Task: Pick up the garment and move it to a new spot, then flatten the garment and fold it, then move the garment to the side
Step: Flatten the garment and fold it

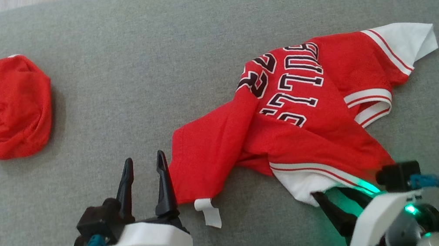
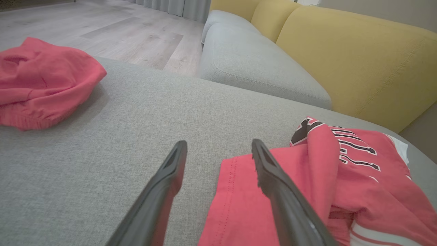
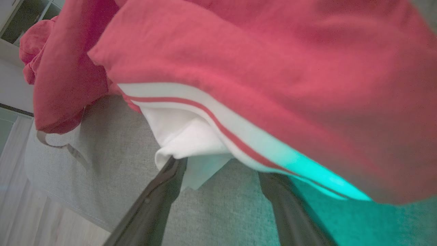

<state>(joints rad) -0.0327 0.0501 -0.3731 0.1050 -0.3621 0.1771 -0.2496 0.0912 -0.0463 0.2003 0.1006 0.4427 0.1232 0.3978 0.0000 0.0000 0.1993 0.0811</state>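
Head overhead; wrists low beside garment (image 1: 292,138)

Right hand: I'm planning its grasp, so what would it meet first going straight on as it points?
The red jersey: its white-striped hem hangs right over the open right hand, though whether they touch is unclear.

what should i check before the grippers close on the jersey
1. left gripper open: ok
2. right gripper open: ok
3. jersey hem edge between the left fingers: ok, seen in the left wrist view
4. white-striped edge between the right fingers: cannot tell, the cloth drapes over the fingertips
5. jersey lying flat: not ok, bunched and folded over itself
6. other red garment apart from the jersey on the cushion: ok
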